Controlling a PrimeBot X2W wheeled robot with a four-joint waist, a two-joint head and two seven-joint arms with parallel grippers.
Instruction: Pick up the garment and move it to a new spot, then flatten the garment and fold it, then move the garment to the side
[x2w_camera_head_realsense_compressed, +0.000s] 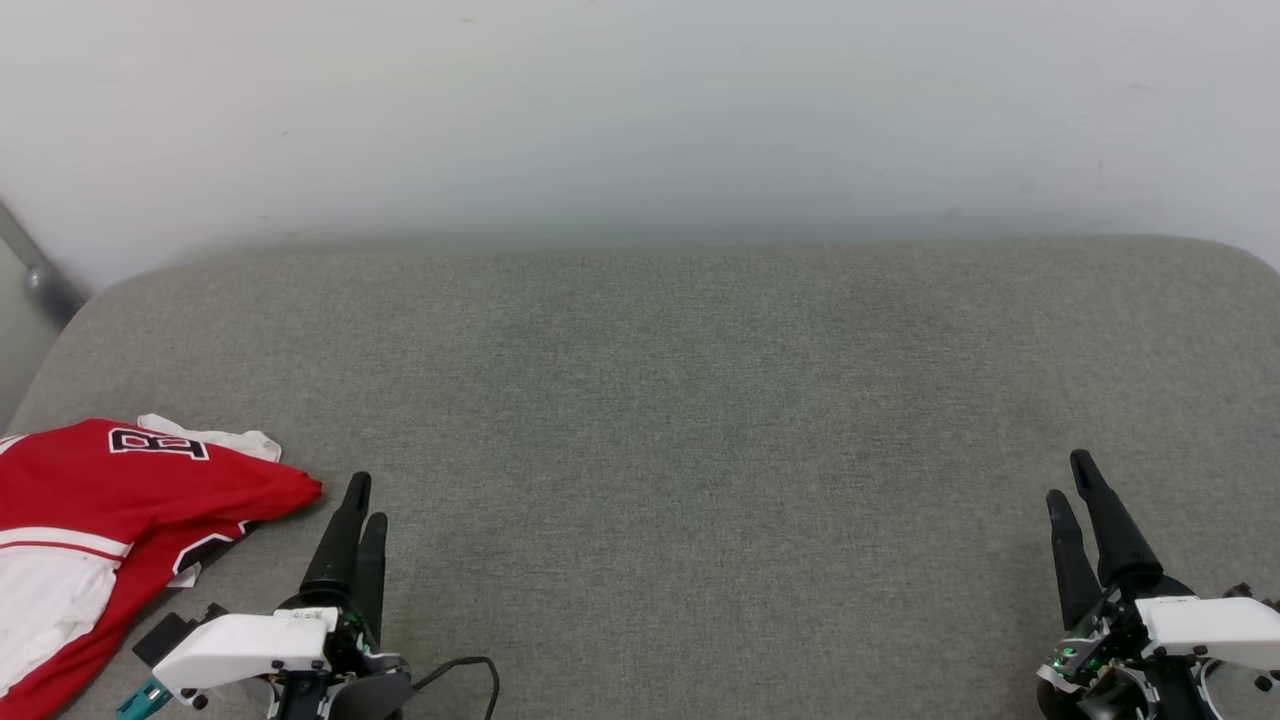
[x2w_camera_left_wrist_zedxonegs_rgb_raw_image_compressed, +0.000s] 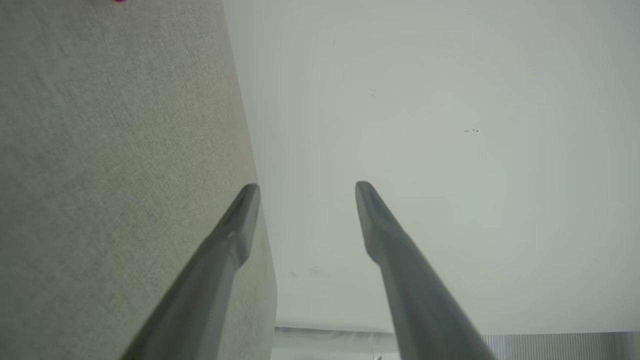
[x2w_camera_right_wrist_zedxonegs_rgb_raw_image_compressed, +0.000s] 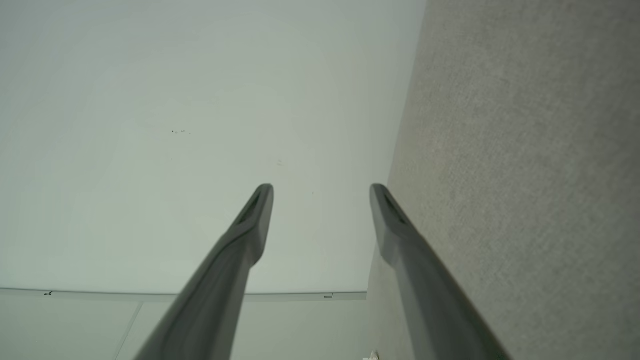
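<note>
Head view, lower left of the frame: garment (x2w_camera_head_realsense_compressed: 90, 510), red with a white sleeve and black, white-edged numerals. It lies crumpled on the grey fabric surface (x2w_camera_head_realsense_compressed: 700, 400) and is cut off by the frame's left and bottom edges.

Left claw (x2w_camera_head_realsense_compressed: 367, 498): just right of the garment's red tip, not touching. The fingers are parted and empty in the left wrist view.

Right claw (x2w_camera_head_realsense_compressed: 1068, 475): lower right, well apart from the garment, fingers parted and empty.

Pale wall (x2w_camera_head_realsense_compressed: 640, 100): across the top.

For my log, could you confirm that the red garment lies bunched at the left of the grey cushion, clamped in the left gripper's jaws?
Not quite: the garment lies there on the cushion, but the left gripper is beside it, jaws open and empty, per the head view.
</note>
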